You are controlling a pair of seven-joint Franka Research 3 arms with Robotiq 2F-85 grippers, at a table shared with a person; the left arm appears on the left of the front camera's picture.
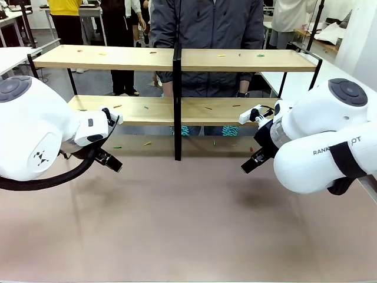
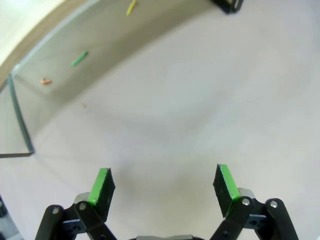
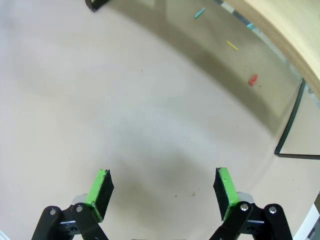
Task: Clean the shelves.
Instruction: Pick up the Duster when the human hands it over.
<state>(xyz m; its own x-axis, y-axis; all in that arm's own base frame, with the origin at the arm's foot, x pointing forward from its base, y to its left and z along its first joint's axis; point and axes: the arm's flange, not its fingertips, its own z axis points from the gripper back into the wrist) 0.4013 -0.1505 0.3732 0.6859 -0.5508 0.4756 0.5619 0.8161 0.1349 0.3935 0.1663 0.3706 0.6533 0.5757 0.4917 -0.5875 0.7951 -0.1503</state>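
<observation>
The shelves (image 1: 118, 57) stand across the far half of the table, two light wooden boards on a thin black frame with a central post (image 1: 177, 106). Small coloured bits (image 1: 221, 56) lie scattered on both boards and on the table under the lower board (image 1: 153, 109). My left gripper (image 2: 165, 187) hangs open and empty over bare tabletop, near the rack's left end (image 1: 116, 167). My right gripper (image 3: 162, 187) is likewise open with nothing between its green pads (image 3: 224, 186), near the rack's right end (image 1: 245, 169).
A person (image 1: 206, 23) stands close behind the shelves at the middle. Loose bits lie on the table beneath the rack: green (image 2: 79, 58), orange (image 2: 46, 81), red (image 3: 253, 79), yellow (image 3: 231, 45). Thin black frame legs (image 3: 290, 125) stand at the rack's ends.
</observation>
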